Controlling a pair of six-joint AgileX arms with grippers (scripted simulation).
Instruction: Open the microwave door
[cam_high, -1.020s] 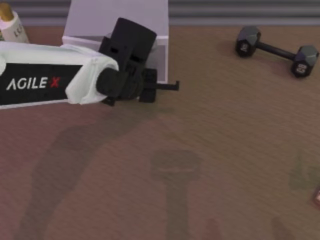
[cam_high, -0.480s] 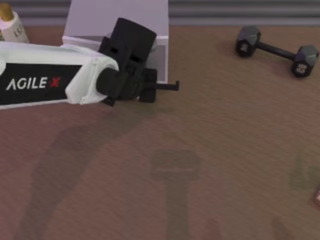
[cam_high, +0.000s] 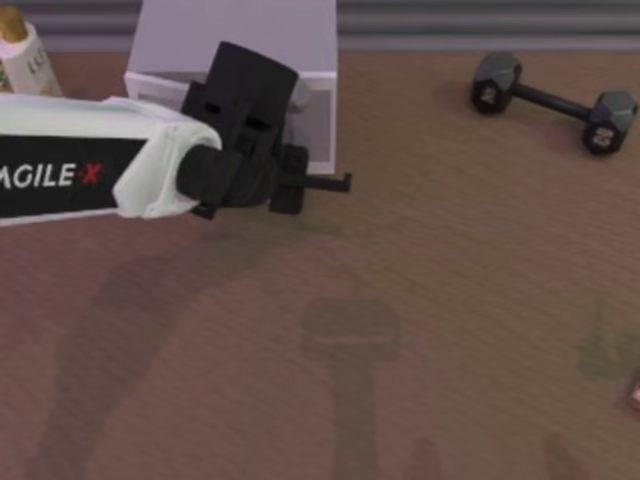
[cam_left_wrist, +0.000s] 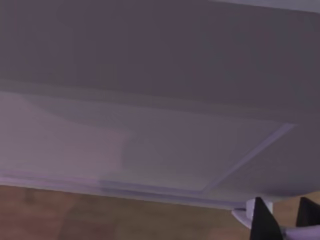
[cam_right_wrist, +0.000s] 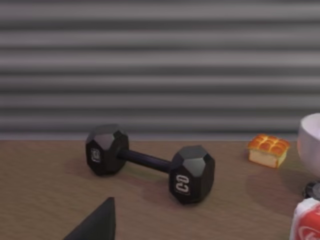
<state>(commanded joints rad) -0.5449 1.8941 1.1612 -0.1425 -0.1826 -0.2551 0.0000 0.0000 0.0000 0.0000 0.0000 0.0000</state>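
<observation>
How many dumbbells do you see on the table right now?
1. The black dumbbell lies at the table's far right in the top view, well clear of the microwave. More could sit outside the frames.

microwave (cam_high: 240, 35): smooth matt white; table (cam_high: 450, 280): matt wood grain; dumbbell (cam_high: 553, 101): dull black

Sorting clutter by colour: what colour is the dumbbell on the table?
Black, with pale markings on its ends; the dumbbell shows best in the right wrist view.
</observation>
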